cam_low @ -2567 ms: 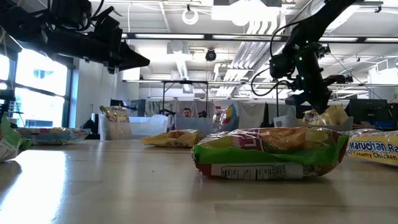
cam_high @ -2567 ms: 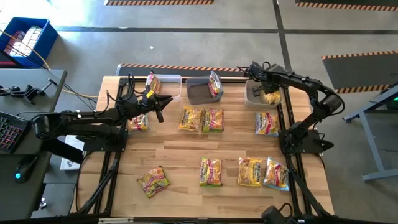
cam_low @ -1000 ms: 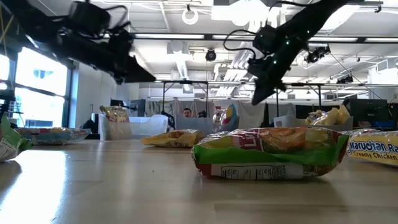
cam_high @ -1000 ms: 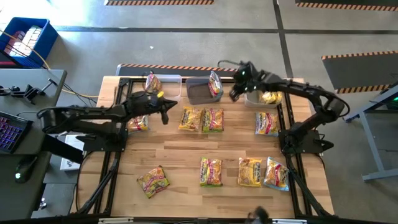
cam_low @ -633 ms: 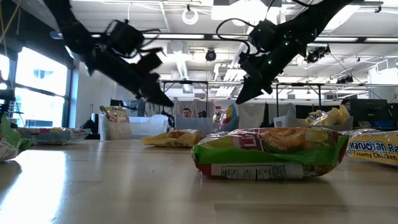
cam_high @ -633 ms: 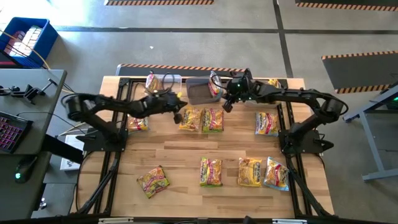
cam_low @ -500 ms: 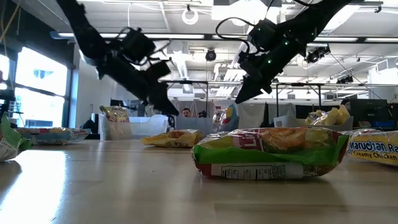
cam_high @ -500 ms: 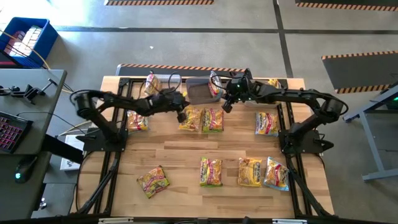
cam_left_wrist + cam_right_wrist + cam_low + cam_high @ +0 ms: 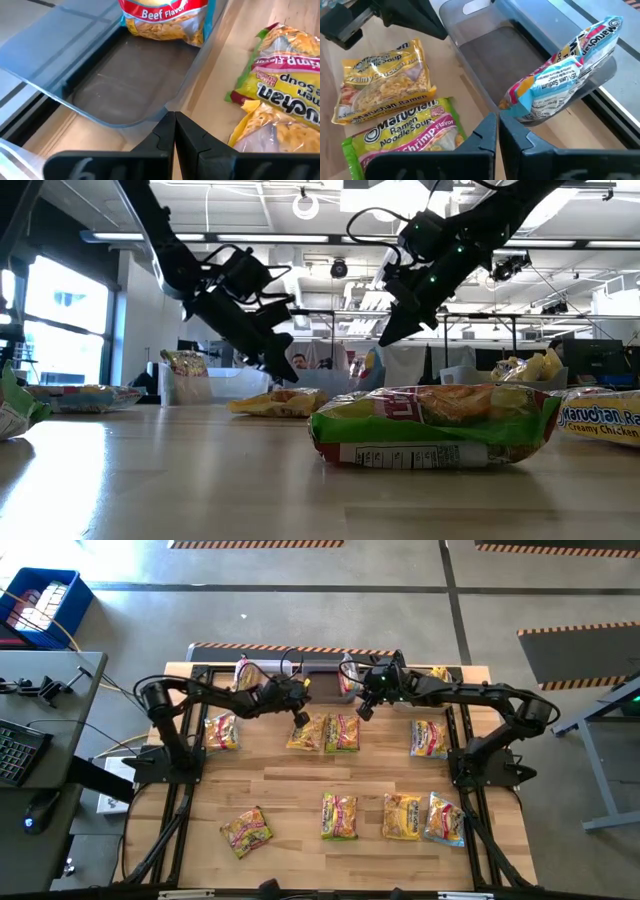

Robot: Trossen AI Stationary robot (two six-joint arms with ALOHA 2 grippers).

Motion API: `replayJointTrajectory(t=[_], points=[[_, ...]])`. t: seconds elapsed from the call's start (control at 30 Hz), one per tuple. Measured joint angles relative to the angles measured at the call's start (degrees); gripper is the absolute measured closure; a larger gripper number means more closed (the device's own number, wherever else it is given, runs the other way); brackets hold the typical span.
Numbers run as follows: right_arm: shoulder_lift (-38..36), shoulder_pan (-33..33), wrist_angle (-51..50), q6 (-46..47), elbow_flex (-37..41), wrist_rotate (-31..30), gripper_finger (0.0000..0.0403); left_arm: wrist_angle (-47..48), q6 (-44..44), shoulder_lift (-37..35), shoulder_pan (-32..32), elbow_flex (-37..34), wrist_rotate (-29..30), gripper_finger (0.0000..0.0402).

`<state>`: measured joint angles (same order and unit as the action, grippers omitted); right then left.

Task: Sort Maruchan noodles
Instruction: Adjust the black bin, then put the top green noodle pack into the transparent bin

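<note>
Several Maruchan noodles packets lie flat on the table, among them a yellow one and a green-pink shrimp one near the far middle. A red beef packet leans against the wall inside the grey middle bin; the right wrist view shows it from its blue-and-red back. My left gripper is shut and hovers just above the yellow packet, by the bin's near corner. My right gripper is shut and hangs higher, over the bin's near edge beside the shrimp packet.
A left bin holds one packet; yellow packets sit in the right bin. More packets lie at the left, the right and along the near side. Bare wood lies mid-table.
My left gripper has swept toward the table's right and come down, ending just above the yellow packet by the middle bin. My right gripper came a little left and nearer early in the second, then held still. No packet has moved.
</note>
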<state>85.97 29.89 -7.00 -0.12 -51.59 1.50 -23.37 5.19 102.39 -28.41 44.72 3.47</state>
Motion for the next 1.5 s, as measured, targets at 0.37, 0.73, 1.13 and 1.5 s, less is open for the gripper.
replayJointTrajectory(t=[0.37,0.73,1.13,1.5], points=[[-0.3,-0.4,0.2,-2.5,-0.1,-2.7,0.0403,0.2,0.4,-4.8,-0.2,0.1,-1.0,0.0401],[-0.5,-3.7,12.1,-4.8,5.0,-3.3,0.0403,-6.8,-3.8,-17.0,1.2,-10.3,-7.2,0.0401],[-4.1,-13.6,39.2,10.0,23.9,-2.9,0.0395,-13.6,-7.8,-26.2,6.4,-22.0,-16.9,0.0401],[4.2,-14.9,21.3,7.6,15.0,-5.9,0.0365,-12.7,-10.4,-23.4,12.6,-22.2,-17.1,0.0355]])
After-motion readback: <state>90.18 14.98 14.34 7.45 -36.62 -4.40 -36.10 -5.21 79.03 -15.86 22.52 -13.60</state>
